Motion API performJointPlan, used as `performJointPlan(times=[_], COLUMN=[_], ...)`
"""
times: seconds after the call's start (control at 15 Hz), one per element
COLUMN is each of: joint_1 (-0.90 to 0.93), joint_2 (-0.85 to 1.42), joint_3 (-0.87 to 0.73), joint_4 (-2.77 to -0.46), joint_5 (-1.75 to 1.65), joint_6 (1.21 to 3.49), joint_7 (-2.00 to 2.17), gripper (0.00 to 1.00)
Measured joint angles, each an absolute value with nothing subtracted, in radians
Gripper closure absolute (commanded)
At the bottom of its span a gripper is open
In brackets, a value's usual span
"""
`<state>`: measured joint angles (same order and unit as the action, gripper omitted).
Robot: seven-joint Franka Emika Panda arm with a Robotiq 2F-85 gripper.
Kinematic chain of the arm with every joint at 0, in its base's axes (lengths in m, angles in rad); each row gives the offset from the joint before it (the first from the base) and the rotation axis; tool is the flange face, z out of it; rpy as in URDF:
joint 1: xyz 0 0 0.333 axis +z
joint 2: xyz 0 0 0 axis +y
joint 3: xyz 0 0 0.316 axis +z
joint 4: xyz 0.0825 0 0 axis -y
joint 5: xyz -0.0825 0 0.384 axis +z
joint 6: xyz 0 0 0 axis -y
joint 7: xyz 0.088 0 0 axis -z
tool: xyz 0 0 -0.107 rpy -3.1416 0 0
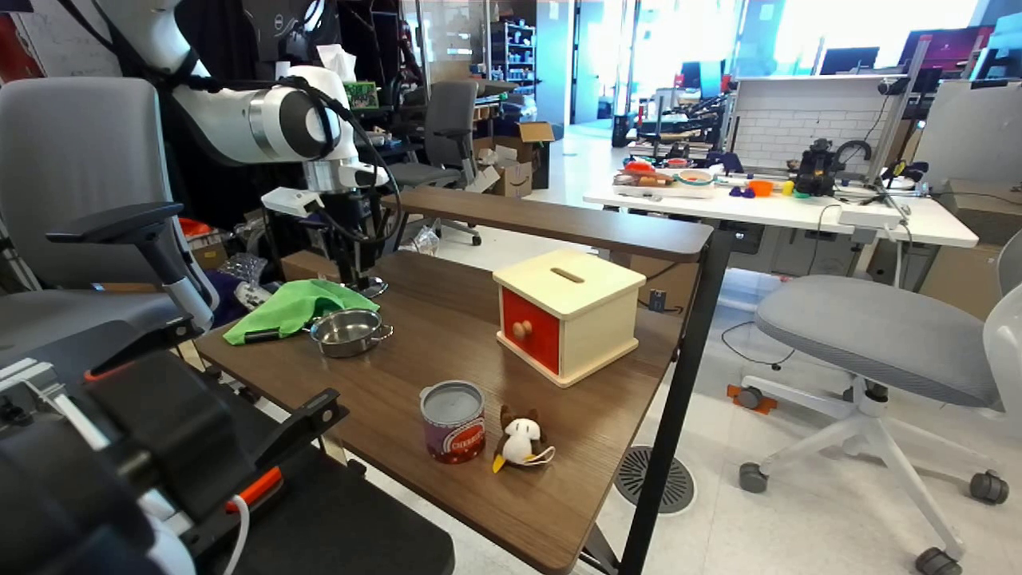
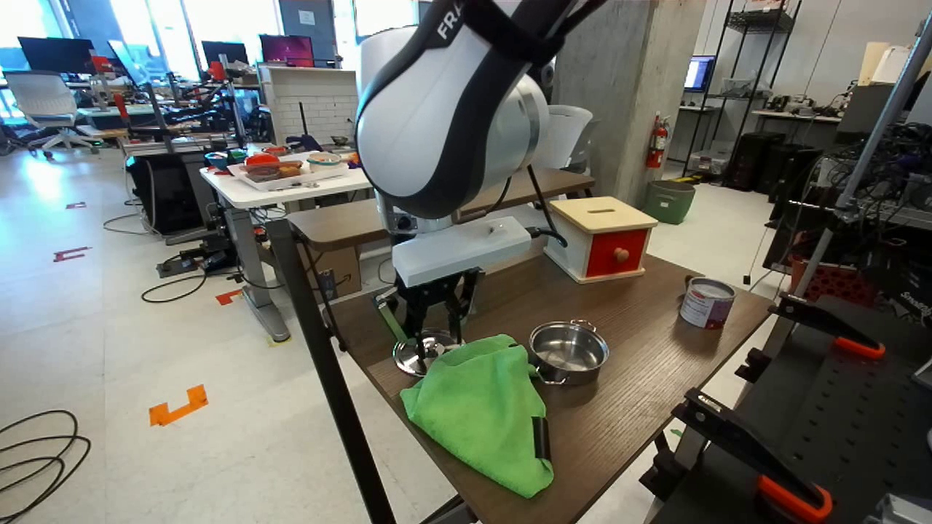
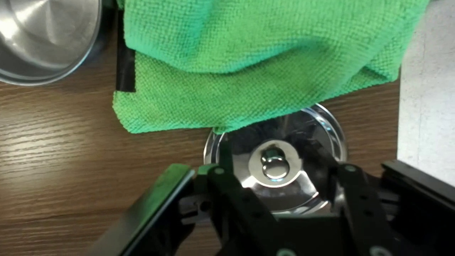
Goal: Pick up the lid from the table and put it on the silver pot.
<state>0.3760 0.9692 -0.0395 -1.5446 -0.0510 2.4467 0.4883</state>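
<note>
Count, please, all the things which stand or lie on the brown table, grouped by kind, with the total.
Cookware: 2 (silver pot, lid)
Cloths: 1 (green cloth)
Boxes: 1 (wooden box with red front)
Cups or cans: 1 (round container with red label)
Toys: 1 (small animal-like toy)
Total: 6

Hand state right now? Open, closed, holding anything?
Hand: open, holding nothing; the lid is under it, ungripped.
</note>
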Motion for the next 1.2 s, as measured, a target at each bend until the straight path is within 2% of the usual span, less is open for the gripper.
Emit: performJointPlan(times=[0.2, 0.27, 0.33, 1.2], joint_1=[0.377, 0.378, 0.378, 0.379], joint_2=[0.989, 0.993, 0.997, 0.952], joint_3=[-0.040, -0.040, -0.040, -0.072], joint_4=[-1.516, -1.506, -1.497, -1.477], joint_5=[-0.051, -0.051, -0.051, -0.059], joint_6=[2.429, 2.420, 2.412, 2.396], joint_7=[0.487, 0.487, 0.486, 0.483], gripper=[0.98, 1.00, 0.95, 0.95])
